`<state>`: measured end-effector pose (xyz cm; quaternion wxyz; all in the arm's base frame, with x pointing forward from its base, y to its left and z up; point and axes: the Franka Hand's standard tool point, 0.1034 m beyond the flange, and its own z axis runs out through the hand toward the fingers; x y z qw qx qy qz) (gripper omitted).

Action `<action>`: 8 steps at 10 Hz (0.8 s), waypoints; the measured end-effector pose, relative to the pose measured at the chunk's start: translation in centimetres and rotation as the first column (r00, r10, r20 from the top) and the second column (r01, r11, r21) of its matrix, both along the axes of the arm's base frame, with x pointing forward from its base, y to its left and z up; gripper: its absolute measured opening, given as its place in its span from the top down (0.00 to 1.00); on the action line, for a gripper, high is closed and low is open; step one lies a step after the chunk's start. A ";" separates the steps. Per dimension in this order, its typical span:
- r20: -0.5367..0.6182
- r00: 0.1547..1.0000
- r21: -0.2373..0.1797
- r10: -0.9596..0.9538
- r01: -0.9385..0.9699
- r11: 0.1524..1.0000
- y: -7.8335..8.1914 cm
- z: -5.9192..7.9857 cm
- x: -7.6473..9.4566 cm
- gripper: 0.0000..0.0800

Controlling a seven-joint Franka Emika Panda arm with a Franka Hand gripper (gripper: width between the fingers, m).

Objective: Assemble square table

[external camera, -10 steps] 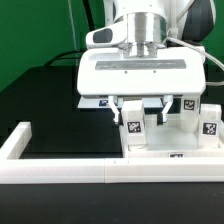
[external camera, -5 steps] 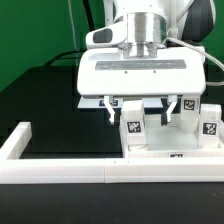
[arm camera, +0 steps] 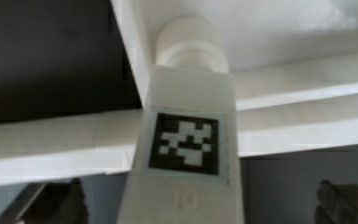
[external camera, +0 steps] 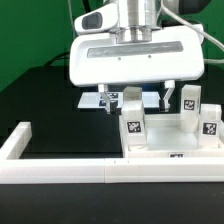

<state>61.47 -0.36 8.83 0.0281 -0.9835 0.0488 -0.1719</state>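
Seen in the exterior view from its left: green backdrop (external camera: 25, 40) behind, black surface (external camera: 50, 115) below. At the near edge, a long white border rail (external camera: 60, 172) with a short arm running back at its far-left end. Further back, under the arm, the marker board (external camera: 95, 100) lying flat, mostly in view below the wide white gripper body.

Centre: gripper (external camera: 137, 100) hanging above the parts, fingers (external camera: 107, 100) spread wide and holding nothing, one dark tip on each side of the nearest leg block (external camera: 131, 122) without touching it. Leg block upright, tag facing the camera.

Toward the exterior view's right: square table top (external camera: 165, 150) resting on the surface just behind the rail, a small tag on its front edge. Two more leg blocks upright there, one (external camera: 189, 104) further back, one (external camera: 209, 123) near the frame edge.

Wrist view: the tagged leg block (arm camera: 188, 140) filling the middle, white rim pieces crossing behind it, blurred dark finger tips (arm camera: 48, 200) at either side, clear of it.
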 end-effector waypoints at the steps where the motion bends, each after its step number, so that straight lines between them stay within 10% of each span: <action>1: -0.017 1.000 0.010 0.000 0.000 1.000 0.0 0.2 0.7 0.19; 8: -0.310 0.951 0.101 -0.001 0.033 0.994 -1.3 -1.1 1.2 0.23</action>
